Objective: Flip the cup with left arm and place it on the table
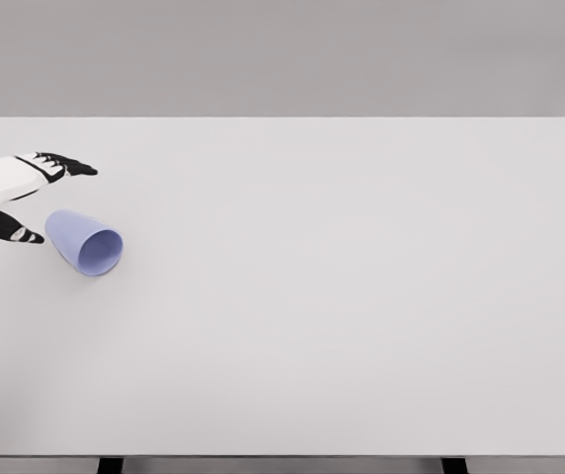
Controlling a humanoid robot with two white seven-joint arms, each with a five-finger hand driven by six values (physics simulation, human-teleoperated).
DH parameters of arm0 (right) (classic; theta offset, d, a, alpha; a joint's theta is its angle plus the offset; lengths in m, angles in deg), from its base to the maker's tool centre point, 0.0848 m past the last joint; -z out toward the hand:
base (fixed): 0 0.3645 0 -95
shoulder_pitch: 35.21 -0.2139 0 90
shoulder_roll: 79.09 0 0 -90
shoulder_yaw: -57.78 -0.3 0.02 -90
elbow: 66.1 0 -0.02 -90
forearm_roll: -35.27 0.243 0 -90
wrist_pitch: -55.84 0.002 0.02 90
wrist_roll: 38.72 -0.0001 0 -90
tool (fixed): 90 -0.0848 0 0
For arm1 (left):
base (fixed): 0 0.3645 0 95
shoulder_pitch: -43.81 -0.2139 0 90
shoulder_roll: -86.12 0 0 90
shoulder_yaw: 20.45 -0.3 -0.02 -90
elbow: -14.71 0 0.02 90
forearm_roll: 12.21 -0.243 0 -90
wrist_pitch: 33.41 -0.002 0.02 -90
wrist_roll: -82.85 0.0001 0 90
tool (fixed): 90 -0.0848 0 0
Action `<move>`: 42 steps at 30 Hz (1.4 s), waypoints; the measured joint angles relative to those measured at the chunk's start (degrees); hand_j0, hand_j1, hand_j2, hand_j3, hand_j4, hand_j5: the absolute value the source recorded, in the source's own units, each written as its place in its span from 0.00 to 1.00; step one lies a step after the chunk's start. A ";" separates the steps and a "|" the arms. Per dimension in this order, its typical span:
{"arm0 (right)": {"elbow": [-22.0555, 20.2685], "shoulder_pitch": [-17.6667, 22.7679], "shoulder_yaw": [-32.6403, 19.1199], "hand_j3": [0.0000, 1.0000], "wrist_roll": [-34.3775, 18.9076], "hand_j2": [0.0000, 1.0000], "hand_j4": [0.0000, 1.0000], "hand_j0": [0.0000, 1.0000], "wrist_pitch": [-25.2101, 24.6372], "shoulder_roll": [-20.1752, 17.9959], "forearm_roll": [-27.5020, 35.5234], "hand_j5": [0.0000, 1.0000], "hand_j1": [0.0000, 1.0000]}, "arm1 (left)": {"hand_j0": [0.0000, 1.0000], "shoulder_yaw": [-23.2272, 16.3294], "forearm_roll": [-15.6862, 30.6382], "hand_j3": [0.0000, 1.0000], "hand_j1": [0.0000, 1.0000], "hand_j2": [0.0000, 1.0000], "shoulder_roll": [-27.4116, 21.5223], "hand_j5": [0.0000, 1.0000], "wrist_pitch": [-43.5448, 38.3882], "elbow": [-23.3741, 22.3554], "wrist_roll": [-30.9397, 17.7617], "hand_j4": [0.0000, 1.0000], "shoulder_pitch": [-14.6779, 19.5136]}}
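A pale blue cup (pixel 85 241) lies on its side on the white table (pixel 342 296) near the left edge, its open mouth facing the lower right. My left hand (pixel 53 202) comes in from the left edge, just left of and above the cup's closed end. Its black fingers (pixel 69 166) are spread above the cup and the thumb (pixel 11 229) reaches toward the cup's base from the left. The hand is open and holds nothing. Whether the thumb touches the cup is unclear.
The table's far edge runs across the upper part of the view against a grey wall. Its near edge sits at the bottom, with two dark legs (pixel 110 464) showing beneath.
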 measured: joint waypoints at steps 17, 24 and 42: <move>0.03 0.00 0.26 1.00 -0.06 1.00 1.00 1.00 0.00 0.00 0.00 1.00 1.00 | 1.00 -6.00 -4.65 1.00 1.00 1.00 -5.60 1.00 -0.01 2.12 0.52 1.00 0.00; 0.03 0.00 0.27 1.00 -0.04 1.00 1.00 1.00 0.00 0.00 0.00 1.00 1.00 | 1.00 -9.41 -0.44 1.00 1.00 1.00 -7.62 1.00 -0.02 8.43 0.62 1.00 0.00; 0.03 0.00 0.27 1.00 -0.06 1.00 1.00 1.00 0.00 0.00 0.00 1.00 1.00 | 1.00 -13.49 0.57 1.00 1.00 1.00 -6.14 1.00 -0.03 6.70 0.66 1.00 0.26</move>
